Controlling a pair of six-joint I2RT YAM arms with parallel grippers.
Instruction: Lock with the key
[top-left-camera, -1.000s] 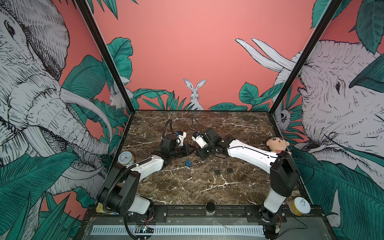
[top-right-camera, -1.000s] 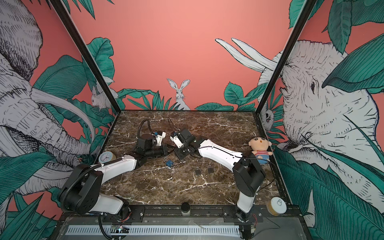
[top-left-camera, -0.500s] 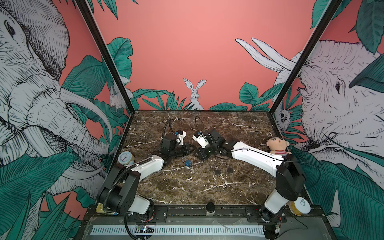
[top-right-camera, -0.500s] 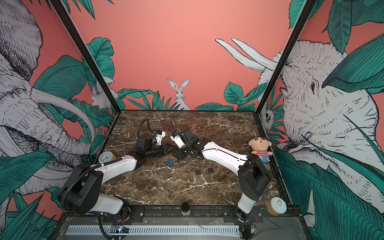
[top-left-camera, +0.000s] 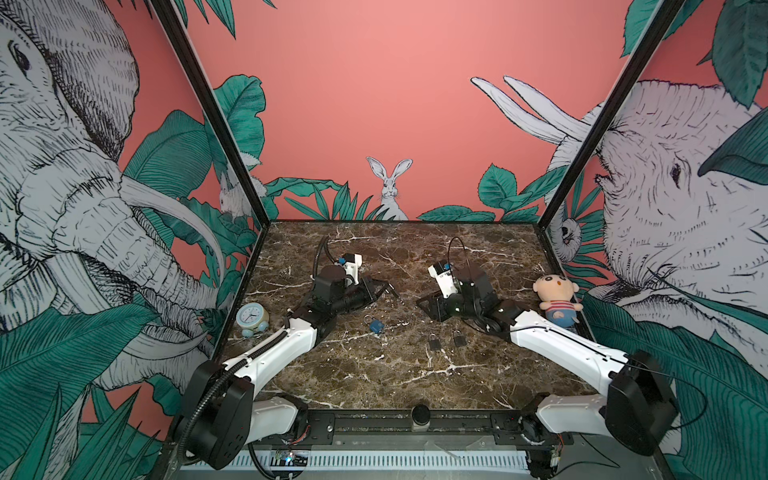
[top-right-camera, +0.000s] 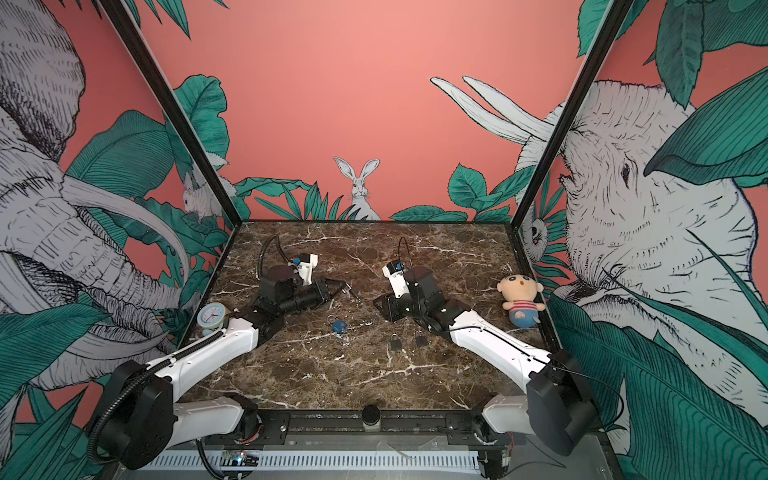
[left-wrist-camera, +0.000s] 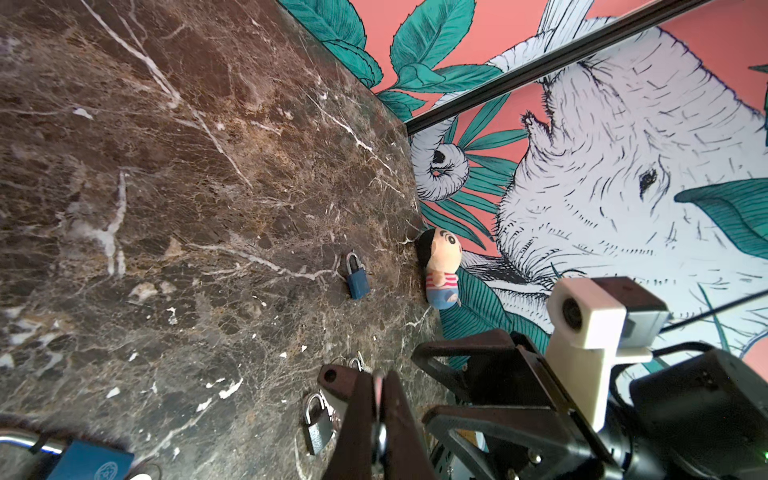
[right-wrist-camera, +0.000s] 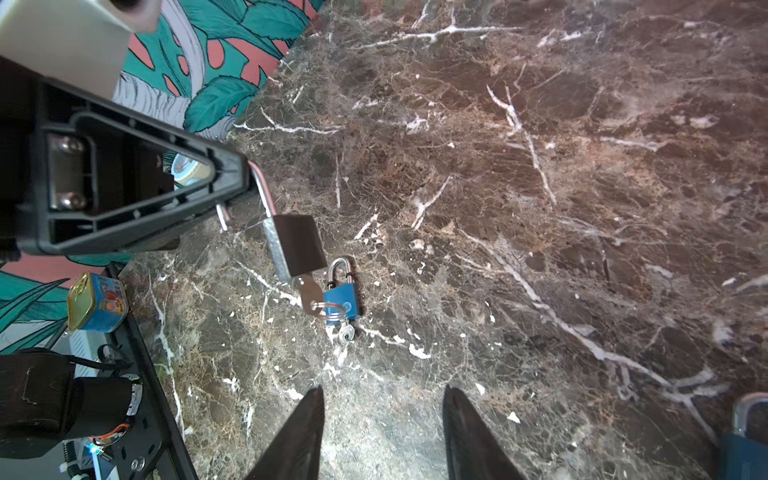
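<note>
- Nearest me on the marble table (top-left-camera: 374, 386), a small dark padlock (top-left-camera: 434, 343) lies flat, with a second small padlock (top-left-camera: 459, 338) just beside it.
- A little further in lies the blue padlock (top-left-camera: 376, 326), flat, with its shackle shut. About level with it, an alarm clock (top-left-camera: 251, 318) stands at the table's left edge.
- My right gripper (right-wrist-camera: 383, 390) is held well above the table right of centre, its fingers spread with nothing between them. A plush doll (top-left-camera: 557, 296) sits at the right edge.
- Farthest in, left of centre, my left gripper (right-wrist-camera: 240, 187) is clamped on the shackle (right-wrist-camera: 261, 187) of the silver padlock (right-wrist-camera: 295, 245), which hangs from the fingertips beyond the blue one.
- That padlock is a plain steel block. Its shackle is open, with the free leg standing clear of the body.
- A key (right-wrist-camera: 309, 293) is seated in its bottom end, with a key ring (right-wrist-camera: 328, 309) through the bow and a spare key (right-wrist-camera: 346, 332) dangling from it. I cannot tell whether these touch the table.
</note>
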